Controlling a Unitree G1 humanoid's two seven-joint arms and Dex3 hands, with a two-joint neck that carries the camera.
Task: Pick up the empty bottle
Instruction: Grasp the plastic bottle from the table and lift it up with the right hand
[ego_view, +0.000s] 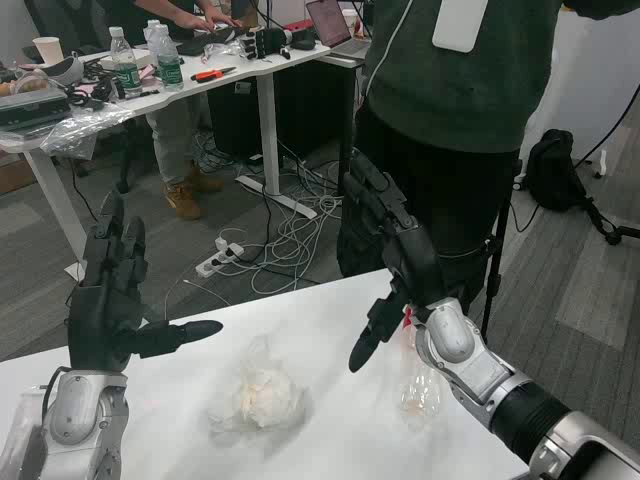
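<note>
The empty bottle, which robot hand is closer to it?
Right. The right hand is raised just above the empty bottle, its wrist overlapping it. The left hand is raised far across the table.

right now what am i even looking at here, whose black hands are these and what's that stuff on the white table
You are looking through a camera in a humanoid robot's head, aimed forward and down. The two black hands are the robot's own, on silver forearms. Its left hand is raised at the picture's left, fingers spread, holding nothing. Its right hand is also open, raised just above a clear empty bottle that stands on the white table, partly hidden behind the wrist. It is meant to pick that bottle up, but nothing is held yet. Beside the bottle lies a crumpled clear plastic wrapper. A person in dark clothes stands just beyond the table. Further back is a cluttered desk with more bottles.
</note>
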